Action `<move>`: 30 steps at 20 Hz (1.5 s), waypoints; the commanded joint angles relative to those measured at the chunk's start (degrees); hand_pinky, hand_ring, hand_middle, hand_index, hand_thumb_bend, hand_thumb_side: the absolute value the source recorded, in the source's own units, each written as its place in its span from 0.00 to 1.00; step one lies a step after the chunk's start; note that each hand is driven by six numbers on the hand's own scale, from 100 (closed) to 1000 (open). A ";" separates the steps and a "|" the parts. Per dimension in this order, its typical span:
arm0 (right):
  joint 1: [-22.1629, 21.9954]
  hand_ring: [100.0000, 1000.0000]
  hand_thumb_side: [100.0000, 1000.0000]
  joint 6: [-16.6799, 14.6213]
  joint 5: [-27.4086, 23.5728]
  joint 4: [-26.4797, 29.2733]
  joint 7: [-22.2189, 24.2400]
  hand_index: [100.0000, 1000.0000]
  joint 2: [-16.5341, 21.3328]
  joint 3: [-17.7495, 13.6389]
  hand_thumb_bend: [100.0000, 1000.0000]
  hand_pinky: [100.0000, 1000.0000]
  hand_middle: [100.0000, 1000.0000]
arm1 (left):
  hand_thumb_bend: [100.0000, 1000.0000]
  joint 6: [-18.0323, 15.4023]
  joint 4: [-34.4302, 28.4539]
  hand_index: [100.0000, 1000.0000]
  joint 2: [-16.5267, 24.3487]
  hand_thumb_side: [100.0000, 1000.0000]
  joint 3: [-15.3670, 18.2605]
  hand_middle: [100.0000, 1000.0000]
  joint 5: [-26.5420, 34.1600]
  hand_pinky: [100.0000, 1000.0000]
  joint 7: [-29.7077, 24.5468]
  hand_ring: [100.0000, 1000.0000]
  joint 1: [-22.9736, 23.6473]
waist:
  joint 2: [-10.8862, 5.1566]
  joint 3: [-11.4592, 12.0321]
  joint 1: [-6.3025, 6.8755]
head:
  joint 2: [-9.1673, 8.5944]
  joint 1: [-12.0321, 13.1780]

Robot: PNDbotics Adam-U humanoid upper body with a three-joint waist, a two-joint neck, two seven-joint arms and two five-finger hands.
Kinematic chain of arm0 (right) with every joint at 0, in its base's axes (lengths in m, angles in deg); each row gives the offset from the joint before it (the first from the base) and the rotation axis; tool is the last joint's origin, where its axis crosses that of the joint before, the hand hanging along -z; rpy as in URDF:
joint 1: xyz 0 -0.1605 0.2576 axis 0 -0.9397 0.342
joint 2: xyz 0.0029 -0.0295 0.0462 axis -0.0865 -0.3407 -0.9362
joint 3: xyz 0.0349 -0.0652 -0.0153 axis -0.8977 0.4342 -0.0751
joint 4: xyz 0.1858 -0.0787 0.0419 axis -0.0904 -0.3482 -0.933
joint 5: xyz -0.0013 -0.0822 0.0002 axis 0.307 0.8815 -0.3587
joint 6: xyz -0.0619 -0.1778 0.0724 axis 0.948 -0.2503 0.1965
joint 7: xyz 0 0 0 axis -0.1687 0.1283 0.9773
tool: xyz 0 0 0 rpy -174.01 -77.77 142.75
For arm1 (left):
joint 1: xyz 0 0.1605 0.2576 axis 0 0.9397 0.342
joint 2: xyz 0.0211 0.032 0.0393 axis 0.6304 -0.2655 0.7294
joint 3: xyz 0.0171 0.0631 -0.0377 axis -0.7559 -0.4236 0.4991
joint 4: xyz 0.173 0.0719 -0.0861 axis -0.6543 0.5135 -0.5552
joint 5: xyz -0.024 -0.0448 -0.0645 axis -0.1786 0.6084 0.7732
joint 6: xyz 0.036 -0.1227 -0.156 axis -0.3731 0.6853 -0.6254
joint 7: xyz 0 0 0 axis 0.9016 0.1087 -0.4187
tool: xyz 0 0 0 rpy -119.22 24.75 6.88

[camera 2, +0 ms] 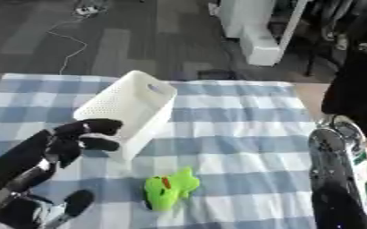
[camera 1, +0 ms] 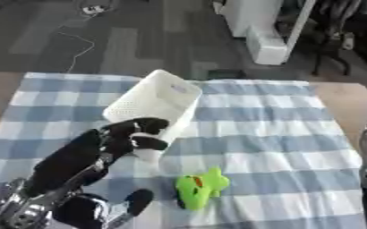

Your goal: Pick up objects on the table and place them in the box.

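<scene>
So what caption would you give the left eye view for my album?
Robot's left hand hovers near the white box on a checked cloth, a green toy lying nearby.

Left eye: from the head, looking down over the desk (camera 1: 280, 129).
Right eye: same aim, set slightly rightward.
Shared: checkered cloth, white box (camera 2: 128, 105).

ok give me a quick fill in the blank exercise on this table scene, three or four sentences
1. The toy lying on the cloth is bright ____.
2. The white basket is partly hidden by the robot's ____ hand.
3. The tablecloth has a blue and white ____ pattern.
4. The toy lies ____ the basket, not in it.

Missing words: green; left; checked; outside
</scene>
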 commanded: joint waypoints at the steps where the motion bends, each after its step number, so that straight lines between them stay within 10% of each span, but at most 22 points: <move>1: 0.91 0.43 0.96 -0.08 -0.17 1.04 0.02 0.68 0.20 -0.01 0.00 0.29 0.56 | 0.14 1.11 -0.66 0.82 -0.05 1.00 -0.66 0.89 -1.10 0.00 -4.66 0.83 -2.21 | -0.88 -0.20 0.39 | -0.32 -0.03; 12: 1.19 0.43 0.96 -0.04 -0.69 1.04 0.56 0.68 0.03 0.33 0.00 0.29 0.55 | 0.18 2.42 -0.66 0.84 -0.75 1.00 -2.33 0.96 -2.57 0.00 -11.05 1.00 -6.38 | -0.77 -0.53 0.44 | -0.06 -0.24; 30: 1.27 0.43 0.96 0.15 -1.40 1.04 1.33 0.68 -0.20 0.67 0.00 0.28 0.56 | 0.23 0.74 3.03 0.92 -3.41 1.00 -3.72 1.00 -4.60 0.00 -18.82 1.00 -11.17 | -0.62 -0.69 0.12 | -0.95 0.28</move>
